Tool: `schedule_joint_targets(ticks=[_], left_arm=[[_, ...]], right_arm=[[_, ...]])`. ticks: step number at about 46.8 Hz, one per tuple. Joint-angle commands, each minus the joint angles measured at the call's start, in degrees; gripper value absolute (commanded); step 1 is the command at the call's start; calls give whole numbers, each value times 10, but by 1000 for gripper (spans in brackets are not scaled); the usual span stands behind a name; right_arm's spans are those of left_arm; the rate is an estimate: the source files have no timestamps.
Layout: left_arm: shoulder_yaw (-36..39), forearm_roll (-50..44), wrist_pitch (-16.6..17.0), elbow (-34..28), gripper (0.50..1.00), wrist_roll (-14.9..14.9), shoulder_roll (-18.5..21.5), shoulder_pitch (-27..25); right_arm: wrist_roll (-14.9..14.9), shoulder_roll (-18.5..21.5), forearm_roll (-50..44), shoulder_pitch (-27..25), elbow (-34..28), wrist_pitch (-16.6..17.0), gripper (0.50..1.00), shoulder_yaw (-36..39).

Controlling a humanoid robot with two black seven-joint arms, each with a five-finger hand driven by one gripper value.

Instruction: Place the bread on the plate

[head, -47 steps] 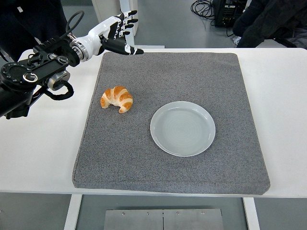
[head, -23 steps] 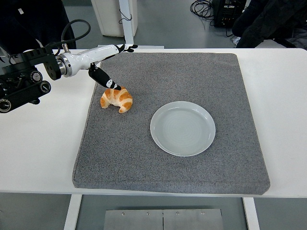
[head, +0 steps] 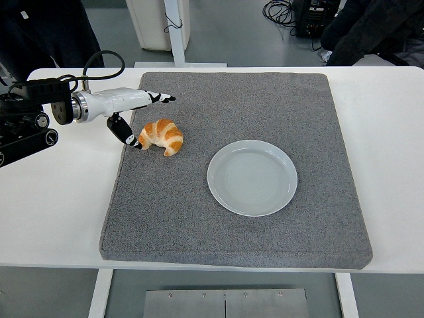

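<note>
Grey felt-like mat (head: 199,218) covers most of the white bench (head: 53,205) and serves as landmark. On the mat's centre-right stands the pale plate (head: 252,177), bare. The bread (head: 161,136), a golden croissant, lies on the mat's left part, well apart from the plate. Left robot hand (head: 132,116) sits at the mat's left edge, fingers spread wide around the croissant's left end: thumb low, tip at or touching the crust, other fingers extended beyond it. Nothing is held.

Step in hand, by judgement: the approach to grasp. Next move calls for closing thumb and fingers across the croissant, lifting, then carrying rightward to the plate.

Beyond the mat: grey floor, a white post, cables, and a person in dark clothing at top right.
</note>
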Motion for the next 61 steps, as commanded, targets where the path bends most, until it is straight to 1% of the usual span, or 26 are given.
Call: schedule_joint_targets(ticks=[1, 4, 8, 13, 20, 24, 28, 38, 46, 55, 57, 58, 59, 60, 61], left_arm=[[1, 2, 19, 6, 1000, 0, -18, 3], [5, 5, 31, 10, 1000, 0, -33, 5], [9, 14, 44, 14, 1000, 0, -37, 6], [9, 27, 50, 28, 1000, 0, -47, 12], [9, 43, 66, 44, 1000, 0, -62, 29], [9, 43, 70, 50, 1000, 0, -63, 35], [9, 43, 73, 64, 1000, 0, -74, 41], [9, 43, 95, 94, 1000, -5, -96, 53], [9, 43, 101, 97, 998, -5, -99, 54], [10, 43, 102, 115, 989, -5, -117, 60], [10, 43, 102, 115, 971, -5, -117, 60], [10, 43, 102, 116, 948, -5, -117, 61], [10, 43, 102, 117, 916, -4, -117, 62], [10, 43, 102, 120, 874, -5, -117, 63], [10, 43, 102, 122, 820, -4, -118, 63]], right_arm=[[-1, 0, 0, 0, 0, 0, 1000, 0], [-1, 0, 1, 0, 0, 0, 1000, 0], [0, 0, 0, 0, 0, 0, 1000, 0], [0, 0, 0, 0, 0, 0, 1000, 0], [-1, 0, 1, 0, 0, 0, 1000, 0], [0, 0, 1, 0, 0, 0, 1000, 0], [0, 0, 1, 0, 0, 0, 1000, 0], [0, 0, 1, 0, 0, 0, 1000, 0], [0, 0, 1, -1, 0, 0, 1000, 0], [0, 0, 1, 0, 0, 0, 1000, 0], [0, 0, 0, 0, 0, 0, 1000, 0], [0, 0, 1, 0, 0, 0, 1000, 0], [0, 0, 0, 0, 0, 0, 1000, 0], [0, 0, 0, 0, 0, 0, 1000, 0], [0, 0, 0, 0, 0, 0, 1000, 0]])
